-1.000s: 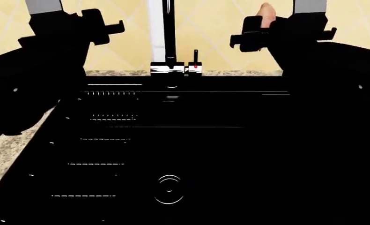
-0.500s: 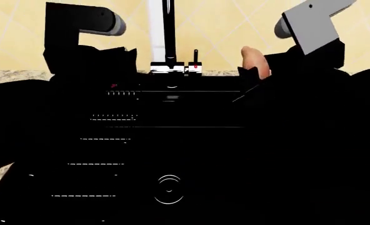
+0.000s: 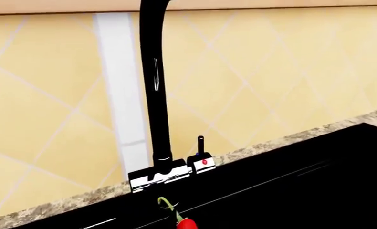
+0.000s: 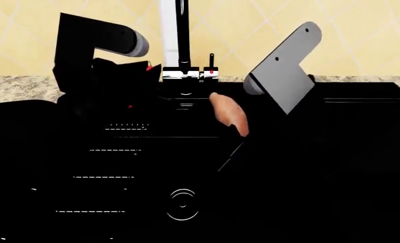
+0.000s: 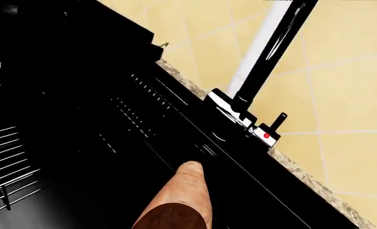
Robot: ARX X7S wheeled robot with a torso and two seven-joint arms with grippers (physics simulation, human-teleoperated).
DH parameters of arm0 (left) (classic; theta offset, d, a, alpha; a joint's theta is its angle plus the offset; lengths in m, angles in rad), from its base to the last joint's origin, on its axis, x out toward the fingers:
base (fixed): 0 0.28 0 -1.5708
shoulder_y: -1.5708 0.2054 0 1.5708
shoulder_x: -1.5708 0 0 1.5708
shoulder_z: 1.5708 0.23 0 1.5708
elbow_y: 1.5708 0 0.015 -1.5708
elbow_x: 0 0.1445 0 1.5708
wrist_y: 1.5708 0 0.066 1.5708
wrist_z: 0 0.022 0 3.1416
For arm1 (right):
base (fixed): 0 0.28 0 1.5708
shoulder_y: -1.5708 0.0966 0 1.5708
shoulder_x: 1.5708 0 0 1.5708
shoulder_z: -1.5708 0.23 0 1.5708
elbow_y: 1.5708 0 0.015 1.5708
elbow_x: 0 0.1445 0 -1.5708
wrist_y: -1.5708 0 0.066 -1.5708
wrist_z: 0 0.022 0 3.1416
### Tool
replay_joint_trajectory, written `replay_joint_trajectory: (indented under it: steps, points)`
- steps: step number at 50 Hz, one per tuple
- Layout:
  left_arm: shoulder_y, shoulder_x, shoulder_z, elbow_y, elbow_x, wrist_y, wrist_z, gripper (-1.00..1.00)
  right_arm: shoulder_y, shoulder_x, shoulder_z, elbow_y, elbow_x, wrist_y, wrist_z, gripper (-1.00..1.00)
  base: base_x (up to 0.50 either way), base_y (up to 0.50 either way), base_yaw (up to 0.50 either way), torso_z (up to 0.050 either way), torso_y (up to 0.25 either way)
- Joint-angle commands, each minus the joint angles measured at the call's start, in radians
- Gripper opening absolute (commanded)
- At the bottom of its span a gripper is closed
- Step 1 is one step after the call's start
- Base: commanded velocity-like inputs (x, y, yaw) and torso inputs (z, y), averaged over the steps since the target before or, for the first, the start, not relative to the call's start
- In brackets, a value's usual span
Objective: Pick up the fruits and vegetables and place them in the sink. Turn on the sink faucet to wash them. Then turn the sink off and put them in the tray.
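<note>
Sweet potato held in right gripper, high over sink near faucet. Chili pepper pinched in left gripper, above basin's back edge. Risk: releasing too near the rim could roll either piece onto the counter.

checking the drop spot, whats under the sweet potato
Under the sweet potato lies the black sink basin, with the drain ring nearer the robot. The basin floor directly beneath is uniformly black, so anything lying there cannot be made out.
</note>
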Motion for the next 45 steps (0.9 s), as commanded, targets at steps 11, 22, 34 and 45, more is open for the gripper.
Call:
replay_joint_trajectory:
  steps: [11,22,34,45]
  points:
    - [-0.006,-0.015,-0.015,0.025,0.005,0.009,-0.049,-1.00,-0.134,-0.167,-0.080,0.188,-0.099,0.012,-0.019,-1.00,0.00,0.00,0.00,0.000,0.001]
    - [0.004,-0.011,-0.011,0.039,0.023,0.010,-0.057,-1.00,-0.228,-0.274,-0.153,0.323,-0.146,0.035,-0.015,-1.00,0.00,0.00,0.00,0.000,0.000]
    - [0.010,-0.003,-0.008,0.032,0.033,0.006,-0.056,-1.00,-0.348,-0.373,-0.196,0.517,-0.211,-0.005,-0.070,-1.00,0.00,0.00,0.00,0.000,0.000]
    - [0.023,-0.002,-0.004,0.017,0.046,0.007,-0.047,-1.00,-0.470,-0.451,-0.236,0.695,-0.264,-0.049,-0.148,-1.00,0.00,0.00,0.00,0.000,0.000]
